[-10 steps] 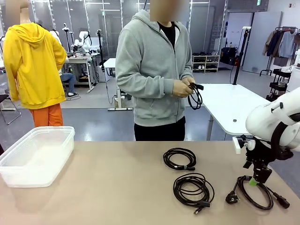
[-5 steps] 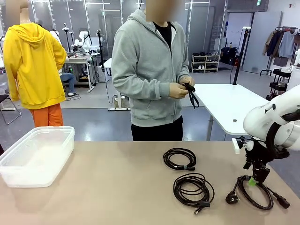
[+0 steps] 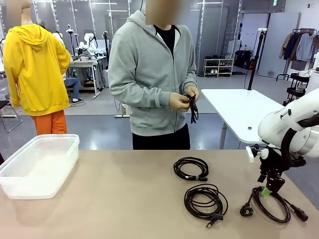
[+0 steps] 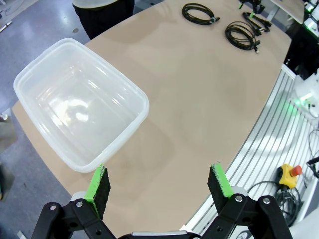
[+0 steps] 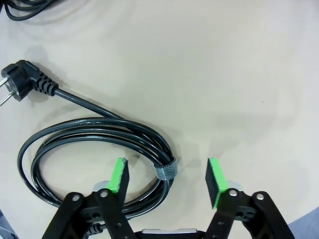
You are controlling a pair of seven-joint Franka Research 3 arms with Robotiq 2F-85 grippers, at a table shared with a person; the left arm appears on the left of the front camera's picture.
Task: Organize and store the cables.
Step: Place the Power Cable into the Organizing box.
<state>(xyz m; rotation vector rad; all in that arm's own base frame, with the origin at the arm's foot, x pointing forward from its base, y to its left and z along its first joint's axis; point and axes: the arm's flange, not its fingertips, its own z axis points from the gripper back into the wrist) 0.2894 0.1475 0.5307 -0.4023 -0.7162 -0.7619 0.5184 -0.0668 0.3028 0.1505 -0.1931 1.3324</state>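
Four thin black cables are shown. The far coil (image 3: 176, 169) lies flat near the middle of the table (image 3: 114, 199), a small round bundle tied at its near right edge. The near coil (image 3: 189, 201), larger and looser, lies just in front of it, a small plug jutting at its near right. The right coil (image 5: 99, 127) lies flat, well apart from both, bound by a grey strap (image 5: 165, 170), with its angled two-pin plug (image 5: 22, 79) outside the loop. A fourth cable (image 3: 193, 110) hangs bunched from the person's hands (image 3: 178, 102).
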